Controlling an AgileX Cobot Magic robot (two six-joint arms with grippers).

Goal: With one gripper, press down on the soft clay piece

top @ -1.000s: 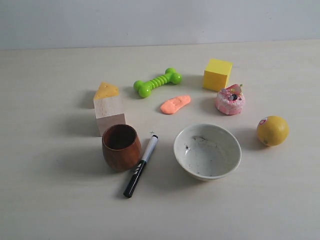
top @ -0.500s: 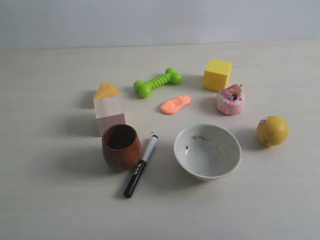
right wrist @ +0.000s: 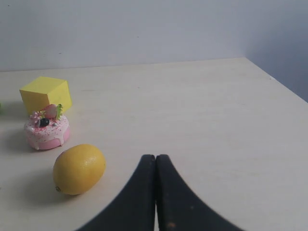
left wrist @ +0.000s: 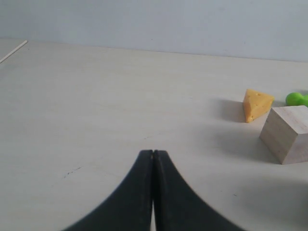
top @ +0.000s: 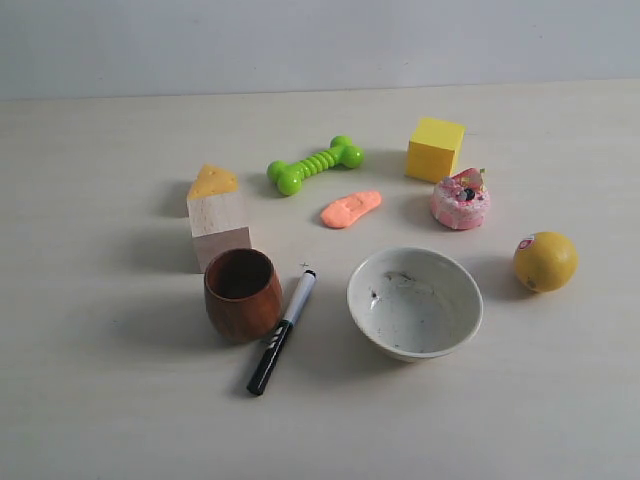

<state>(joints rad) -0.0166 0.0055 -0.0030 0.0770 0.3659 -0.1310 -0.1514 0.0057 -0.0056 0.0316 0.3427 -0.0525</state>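
The soft clay piece [top: 351, 209], a flat orange-salmon tongue shape, lies on the table between the green bone toy [top: 315, 164] and the white bowl [top: 414, 302]. Neither arm shows in the exterior view. My left gripper [left wrist: 153, 153] is shut with nothing in it, well above bare table, with the cheese wedge [left wrist: 256, 104] and wooden cube [left wrist: 288, 133] ahead of it. My right gripper [right wrist: 155, 157] is also shut and empty, with the lemon [right wrist: 79, 169] close beside it. The clay is out of view in both wrist views.
Around the clay stand a yellow cube [top: 435, 149], a pink cake [top: 460, 200], a lemon [top: 545, 261], a wooden cup [top: 242, 294], a black marker [top: 282, 329], a wooden cube [top: 219, 229] and a cheese wedge [top: 212, 181].
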